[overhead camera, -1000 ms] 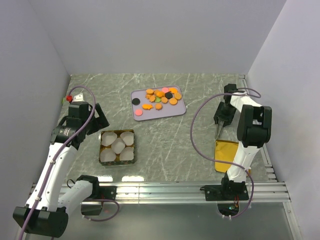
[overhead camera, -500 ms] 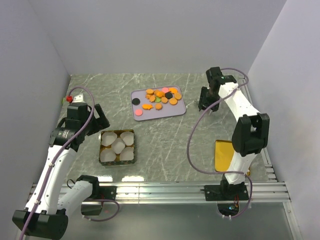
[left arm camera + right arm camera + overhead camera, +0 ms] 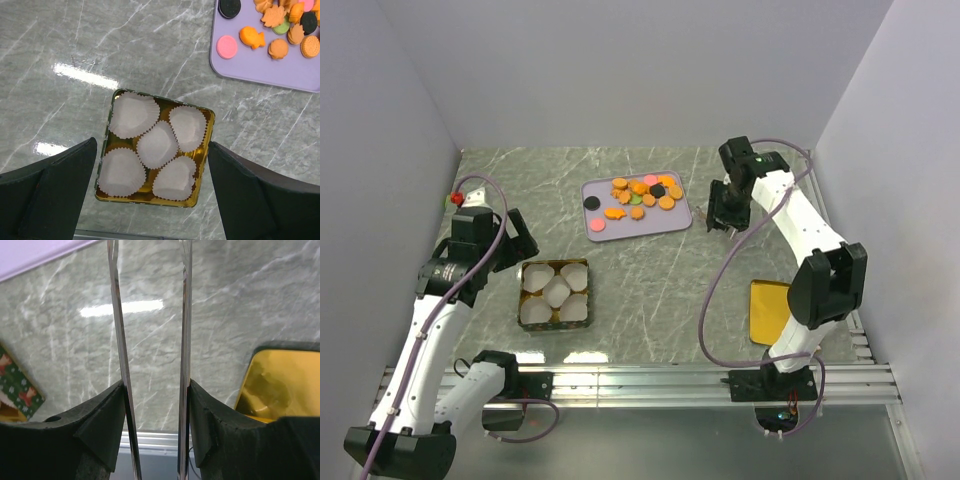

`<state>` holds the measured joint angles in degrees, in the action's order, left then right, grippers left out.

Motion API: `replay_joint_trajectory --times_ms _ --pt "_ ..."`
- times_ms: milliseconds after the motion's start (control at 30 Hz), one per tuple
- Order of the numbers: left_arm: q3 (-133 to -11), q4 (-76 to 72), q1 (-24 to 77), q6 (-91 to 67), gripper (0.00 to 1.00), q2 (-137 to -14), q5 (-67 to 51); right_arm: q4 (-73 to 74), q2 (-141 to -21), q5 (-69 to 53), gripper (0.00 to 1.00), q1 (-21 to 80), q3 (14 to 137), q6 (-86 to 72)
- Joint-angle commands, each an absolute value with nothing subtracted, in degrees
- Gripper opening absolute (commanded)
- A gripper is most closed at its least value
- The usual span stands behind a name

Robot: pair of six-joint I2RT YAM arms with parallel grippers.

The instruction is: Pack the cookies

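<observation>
- Right gripper (image 3: pixel 720 222) hovers just beside the right edge of the tray (image 3: pixel 665 222). Its two thin fingers (image 3: pixel 116 315) stand apart and parallel, with only table (image 3: pixel 640 280) showing between them.
- Left gripper (image 3: pixel 151 144) hovers off the tin's back left corner, angled toward it, fingers spread wide and touching nothing.
- Cookies (image 3: pixel 645 195) lie on the purple tray at the far middle of the table. Most are bunched toward its far right corner; a black one and a pink one sit apart near its left edge.
- Tin, gold and square, sits near left and holds five white paper cups (image 3: pixel 156 145) packed edge to edge.
- Bare marble lies open between tray and tin.
- Gold lid (image 3: pixel 770 312) lies flat near the table's right edge, well apart from the tin.
- Walls close the left, back and right sides.
</observation>
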<state>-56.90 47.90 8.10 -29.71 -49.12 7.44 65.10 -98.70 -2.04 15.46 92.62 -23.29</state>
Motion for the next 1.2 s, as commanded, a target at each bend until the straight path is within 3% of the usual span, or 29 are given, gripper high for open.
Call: replay_joint_trajectory --times_ms 0,233,667,1167 --pt "-58.1 46.9 8.3 -29.4 0.99 -48.1 8.5 67.0 -94.7 -2.3 0.57 17.9 96.4 -24.3" --pt "-57.0 45.7 8.3 -29.4 0.99 -48.1 8.1 67.5 -97.2 -1.1 0.57 24.5 101.3 -24.8" --pt "-55.7 42.7 8.3 -28.8 0.99 -49.4 6.3 72.2 -114.7 4.8 0.57 27.8 119.9 -23.8" --pt "-54.2 40.2 8.3 -29.3 0.99 -50.5 7.1 72.9 -122.6 6.7 0.56 28.7 123.7 -23.0"
